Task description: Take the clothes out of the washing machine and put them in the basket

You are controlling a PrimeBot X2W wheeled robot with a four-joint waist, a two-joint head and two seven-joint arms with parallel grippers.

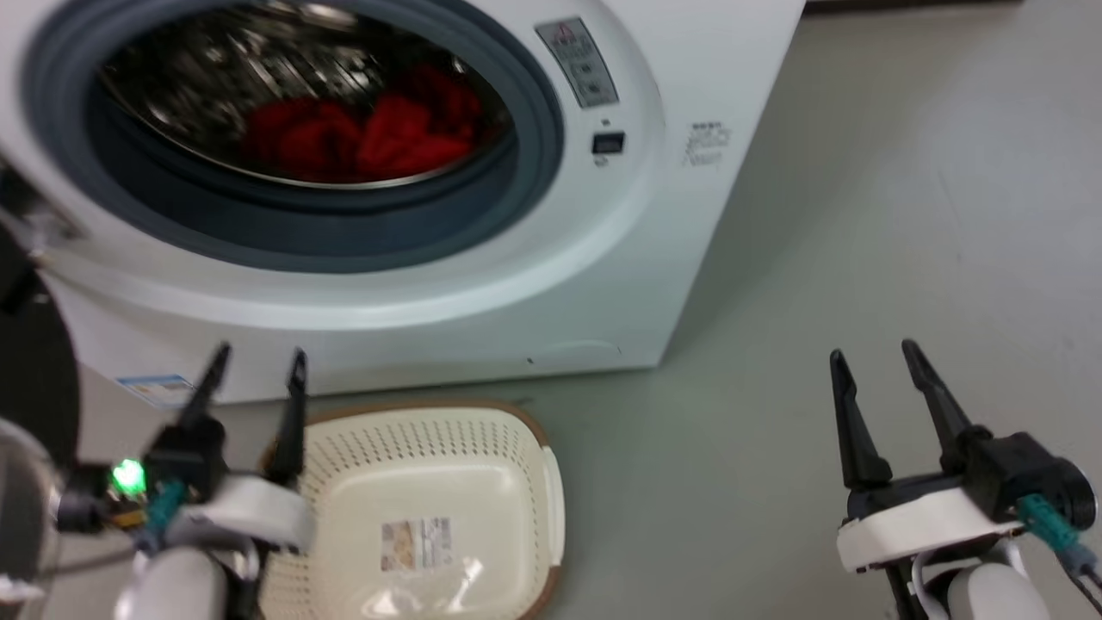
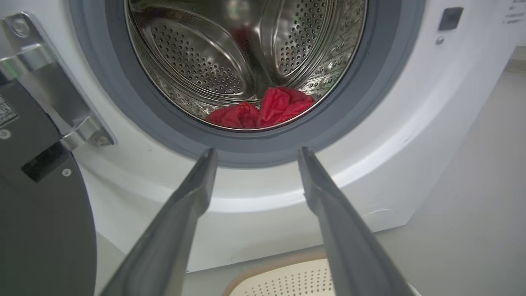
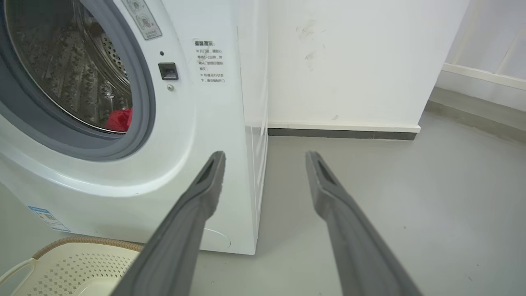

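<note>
grey floor (image 1: pixel 861 215) | left gripper (image 1: pixel 261 353) near left, fingers apart, holding nothing | red clothes (image 1: pixel 362 138) far back inside the washing machine (image 1: pixel 603 258) | basket (image 1: pixel 551 482) near, no clothes in it | right gripper (image 1: pixel 873 351) spread too, empty | nothing done yet tbh

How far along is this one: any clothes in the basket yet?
Done: the white front-loading washing machine has its dark door open. In hand: nothing; the left gripper and right gripper are both open, the left pointing at the porthole. Left: everything. The bright red fabric clothes lie in the perforated steel drum, and the cream-white perforated plastic basket holds none.
</note>
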